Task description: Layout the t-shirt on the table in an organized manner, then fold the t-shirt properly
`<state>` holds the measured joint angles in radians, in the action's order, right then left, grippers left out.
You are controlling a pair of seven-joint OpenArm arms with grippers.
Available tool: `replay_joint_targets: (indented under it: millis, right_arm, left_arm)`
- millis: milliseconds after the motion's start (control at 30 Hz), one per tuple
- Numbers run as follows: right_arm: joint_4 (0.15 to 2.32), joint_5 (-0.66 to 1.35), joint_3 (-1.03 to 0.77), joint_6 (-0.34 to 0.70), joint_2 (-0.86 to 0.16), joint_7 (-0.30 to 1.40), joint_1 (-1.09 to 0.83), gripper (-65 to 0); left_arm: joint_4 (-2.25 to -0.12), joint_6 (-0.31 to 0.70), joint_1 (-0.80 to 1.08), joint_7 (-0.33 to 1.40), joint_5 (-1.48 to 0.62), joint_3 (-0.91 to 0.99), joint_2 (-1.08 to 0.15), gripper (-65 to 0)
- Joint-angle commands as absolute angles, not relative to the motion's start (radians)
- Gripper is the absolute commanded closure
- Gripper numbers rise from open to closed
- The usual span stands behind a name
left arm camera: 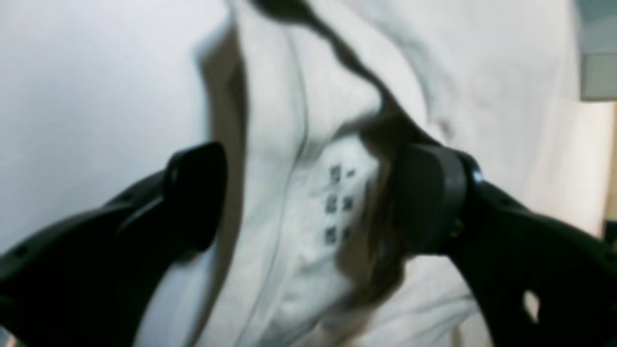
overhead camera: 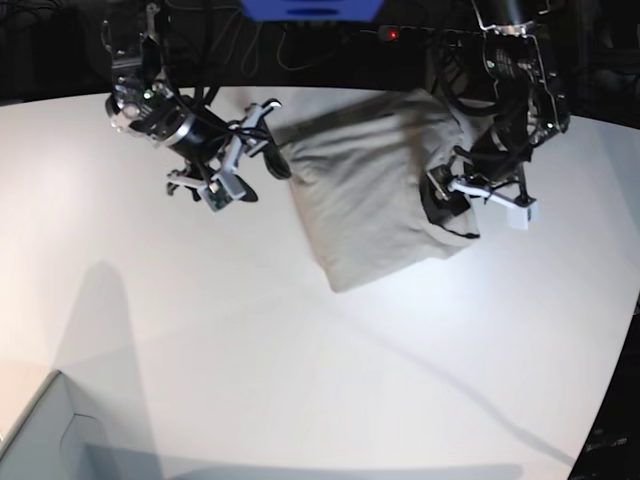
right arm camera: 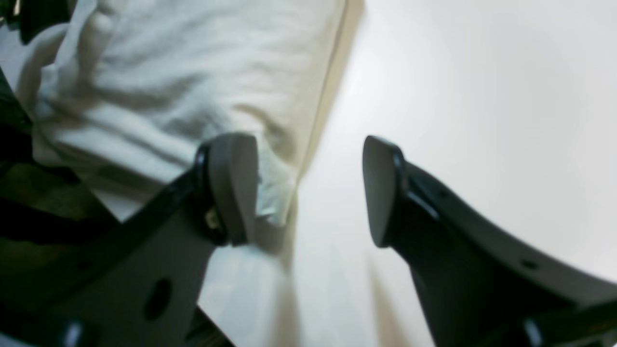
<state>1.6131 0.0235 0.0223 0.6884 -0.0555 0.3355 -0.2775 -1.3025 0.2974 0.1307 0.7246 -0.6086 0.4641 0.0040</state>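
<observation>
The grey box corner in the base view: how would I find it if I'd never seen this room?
Start from the big white table and follow its near edge to the bottom left of the base view. There a pale grey box corner pokes in, hard-edged and angular, far from the soft, rumpled beige t-shirt lying toward the table's far side.

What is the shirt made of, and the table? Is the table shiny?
The t-shirt looks like soft, thin cloth, probably cotton: it wrinkles, folds and shows stitched seams, with a dull beige-grey surface. The table looks like a hard, smooth white board, maybe plastic-coated; it is mostly matte, showing soft shadows and no sharp reflections.
</observation>
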Motion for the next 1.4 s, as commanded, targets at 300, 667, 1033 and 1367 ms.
replay_joint_targets:
  millis: [300,667,1033,1367]
  right_arm:
    - [1.635,0.036,-0.074,0.698,-0.058,0.311,-0.271,-34.4]
    - [1.635,0.036,-0.242,0.698,-0.053,0.311,-0.274,-34.4]
    - [1.635,0.041,-0.423,0.698,-0.05,0.311,-0.294,-34.4]
    - [1.635,0.042,-0.486,0.698,-0.048,0.309,-0.325,-34.4]
  left_arm:
    - [-1.081,0.274,-0.019,0.765,-0.573,0.143,-0.097,0.0]
    - [-0.865,0.275,-0.383,0.55,-0.512,-0.404,-0.16,0.0]
    - [-0.542,0.275,-0.664,0.15,-0.176,-0.977,0.048,0.0]
    - [-0.453,0.275,-0.691,0.036,0.183,-1.046,0.157,-0.8]
